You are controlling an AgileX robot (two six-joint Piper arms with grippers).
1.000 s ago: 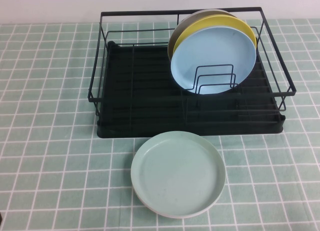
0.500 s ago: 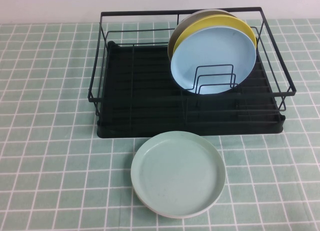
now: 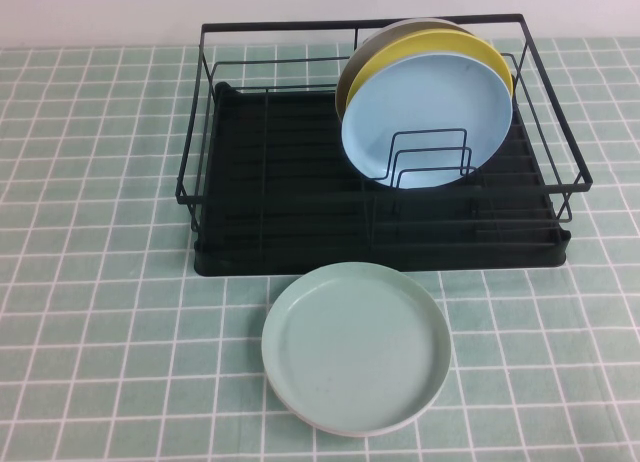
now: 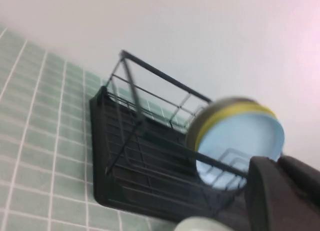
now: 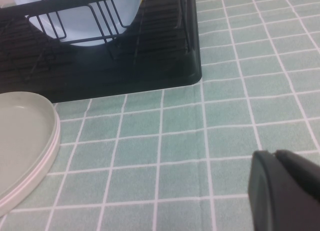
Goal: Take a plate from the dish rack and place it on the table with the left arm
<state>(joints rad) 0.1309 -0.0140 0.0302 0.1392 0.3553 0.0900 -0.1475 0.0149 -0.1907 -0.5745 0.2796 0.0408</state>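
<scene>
— Room inside the dish rack [image 3: 280, 182]?
— Its nine-o'clock half is bare tray. At three o'clock, the plate [image 3: 428, 117] stands behind wire dividers [image 3: 430, 157].
— Table [image 3: 90, 282]?
— Mint plate [image 3: 356, 347] blocks six o'clock.

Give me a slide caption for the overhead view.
Blue plate stands in the dish rack before yellow plate; mint plate lies on the table; neither gripper in this view.

Matte sky-blue plate [image 3: 428, 117], black wire dish rack [image 3: 300, 172] with ribbed base, textured grid-patterned tablecloth [image 3: 90, 282]
</scene>
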